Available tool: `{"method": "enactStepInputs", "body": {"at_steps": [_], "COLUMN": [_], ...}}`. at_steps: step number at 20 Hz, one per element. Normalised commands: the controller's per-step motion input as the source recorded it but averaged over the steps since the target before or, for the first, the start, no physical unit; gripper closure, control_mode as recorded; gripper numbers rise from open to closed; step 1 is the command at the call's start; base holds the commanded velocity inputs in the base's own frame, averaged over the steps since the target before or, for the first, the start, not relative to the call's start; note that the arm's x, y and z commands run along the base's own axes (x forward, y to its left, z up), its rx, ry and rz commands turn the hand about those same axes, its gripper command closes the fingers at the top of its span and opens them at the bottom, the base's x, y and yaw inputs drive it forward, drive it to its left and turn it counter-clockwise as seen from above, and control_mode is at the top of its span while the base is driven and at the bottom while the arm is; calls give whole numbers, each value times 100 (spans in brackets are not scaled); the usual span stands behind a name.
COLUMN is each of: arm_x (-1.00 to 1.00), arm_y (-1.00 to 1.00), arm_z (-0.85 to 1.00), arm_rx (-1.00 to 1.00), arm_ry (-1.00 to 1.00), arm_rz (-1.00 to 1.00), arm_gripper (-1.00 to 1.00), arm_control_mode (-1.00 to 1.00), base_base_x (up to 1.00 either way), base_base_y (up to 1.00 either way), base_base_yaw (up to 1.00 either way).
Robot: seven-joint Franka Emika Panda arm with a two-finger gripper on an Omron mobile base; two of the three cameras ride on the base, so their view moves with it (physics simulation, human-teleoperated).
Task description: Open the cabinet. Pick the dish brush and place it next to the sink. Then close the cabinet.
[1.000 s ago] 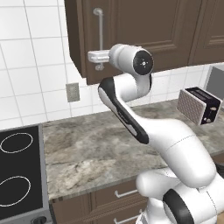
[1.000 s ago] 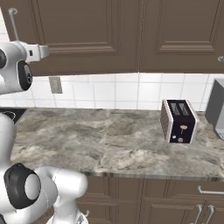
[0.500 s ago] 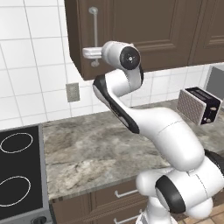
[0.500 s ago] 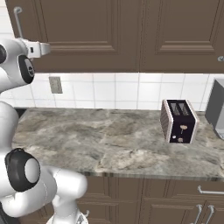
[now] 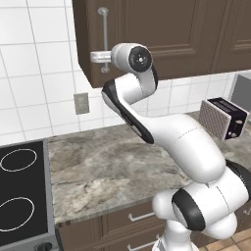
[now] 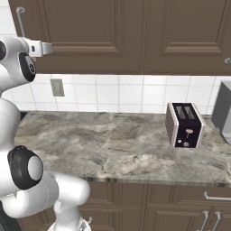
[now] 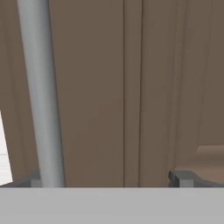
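Hand view puts me right up against the cabinet (image 7: 144, 87) door, which is shut, with its silver bar handle (image 7: 41, 96) running upright on the left side of the picture. My gripper (image 7: 107, 178) has its fingers spread wide apart and holds nothing; the bar stands just inside the left fingertip (image 7: 30, 180), while the right one sits well off to the other side against the door panel. I cannot tell whether the left tip touches the bar.

From the left base view I see the gripper (image 5: 100, 57) reaching sideways to the lower part of the handle (image 5: 104, 37), above the wall outlet (image 5: 81, 103). A toaster (image 5: 223, 117) stands on the stone counter (image 5: 112, 166) to the right, and a black cooktop (image 5: 22, 191) lies at the left.

The dish brush is hidden from me.
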Motion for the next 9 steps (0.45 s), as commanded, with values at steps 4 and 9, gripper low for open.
{"method": "enactStepInputs", "body": {"at_steps": [4,9], "arm_x": [50,54], "arm_y": [-9,-14], "arm_z": [-1,-9], "arm_rx": [0,0], "arm_ry": [0,0], "arm_rz": [6,6], "arm_gripper": [-100,-100], "arm_control_mode": [-100,-100], "base_base_x": [0,0], "base_base_y": [0,0], "base_base_yaw": [0,0]}}
